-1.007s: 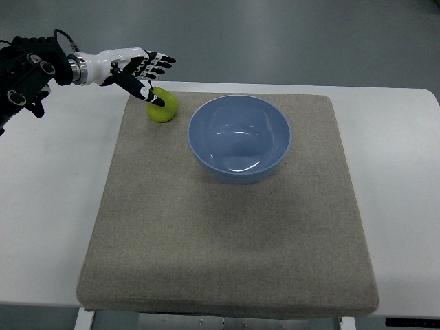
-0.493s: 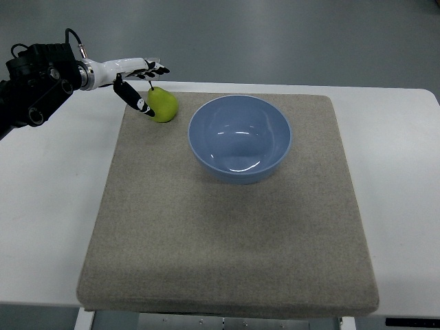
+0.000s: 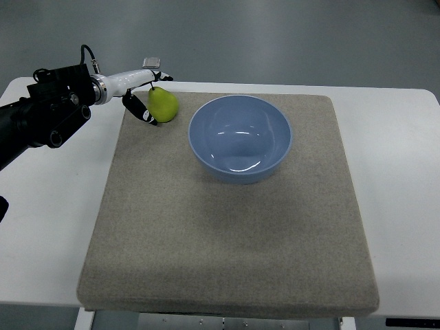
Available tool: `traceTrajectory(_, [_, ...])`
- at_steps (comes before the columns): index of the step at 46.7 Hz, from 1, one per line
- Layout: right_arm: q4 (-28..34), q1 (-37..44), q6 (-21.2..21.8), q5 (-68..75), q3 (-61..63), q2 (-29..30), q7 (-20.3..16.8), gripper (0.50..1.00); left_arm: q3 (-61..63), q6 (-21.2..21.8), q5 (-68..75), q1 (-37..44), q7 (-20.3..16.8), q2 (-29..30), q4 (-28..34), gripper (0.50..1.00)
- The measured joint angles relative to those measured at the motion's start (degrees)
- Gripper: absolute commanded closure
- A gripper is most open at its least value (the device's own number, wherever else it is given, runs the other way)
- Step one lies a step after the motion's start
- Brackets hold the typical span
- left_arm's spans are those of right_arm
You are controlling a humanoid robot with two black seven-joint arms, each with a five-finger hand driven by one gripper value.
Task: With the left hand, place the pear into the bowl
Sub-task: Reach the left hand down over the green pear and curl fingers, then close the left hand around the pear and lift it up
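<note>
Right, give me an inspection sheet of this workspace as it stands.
Surface: white table with a grey felt mat on it.
Job's things: green pear on the mat's far left corner, beside the blue bowl; bowl empty.
Clutter: nothing seen.
Hands: left robot hand around the pear, thumb on its near side, firm grip unclear; right not in view.
Cables: black wire looped at the left wrist.
Surroundings: grey floor.
</note>
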Motion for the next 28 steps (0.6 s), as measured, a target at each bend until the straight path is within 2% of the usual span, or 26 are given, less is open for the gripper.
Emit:
traceTrajectory(7, [0.0, 0.0, 0.0, 0.0, 0.0, 0.0, 0.0, 0.574, -0.06, -0.01, -0.23, 0.09, 0.01, -0.24, -0.03, 0.525])
traceTrajectory(14, [0.0, 0.0, 0.0, 0.0, 0.0, 0.0, 0.0, 0.574, 0.14, -0.07, 0.06, 0.16, 0.0, -0.27, 0.06, 0.598])
traceTrajectory(22, [0.02, 0.0, 0.0, 0.0, 0.0, 0.0, 0.0, 0.574, 0.03, -0.07, 0.19, 0.76, -0.07, -0.35, 0.11, 0.651])
traceTrajectory(28, [0.01, 0.0, 0.0, 0.0, 0.0, 0.0, 0.0, 0.574, -0.05, 0.0, 0.16, 0.91, -0.08, -0.57, 0.05, 0.729])
